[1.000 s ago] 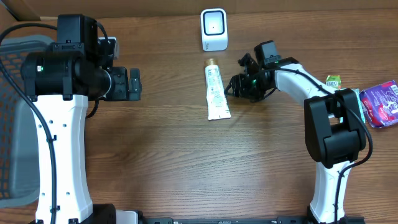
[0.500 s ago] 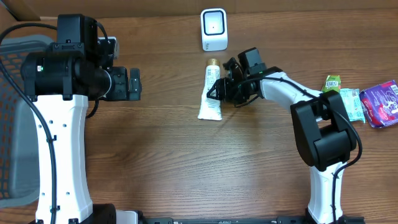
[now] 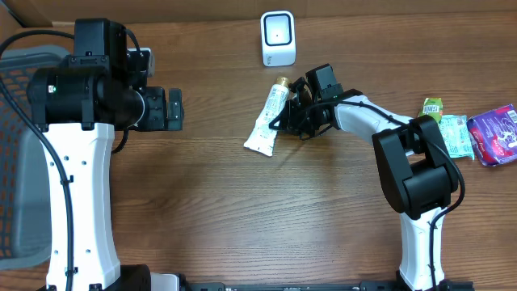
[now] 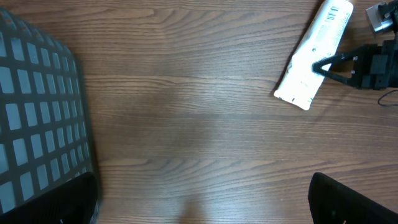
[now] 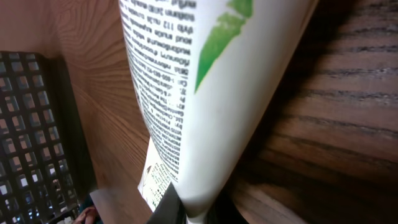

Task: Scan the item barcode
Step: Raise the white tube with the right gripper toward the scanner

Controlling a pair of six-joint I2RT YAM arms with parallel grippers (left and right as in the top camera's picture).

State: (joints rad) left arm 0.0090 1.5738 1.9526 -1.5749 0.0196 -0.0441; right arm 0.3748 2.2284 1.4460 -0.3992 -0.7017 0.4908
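A grey basket [image 3: 18,170] sits at the table's left edge. Beside it the left gripper [image 3: 174,109] hovers over bare wood with its jaws spread wide and nothing between them. Near the middle lies the white tube [image 3: 266,121], tilted, with its cap toward the scanner [image 3: 278,38] standing at the far edge. The right gripper [image 3: 280,121] reaches in from the right, jaws pinched on the tube's side. Well to the right lie a green packet [image 3: 432,107] and a purple pouch [image 3: 494,133].
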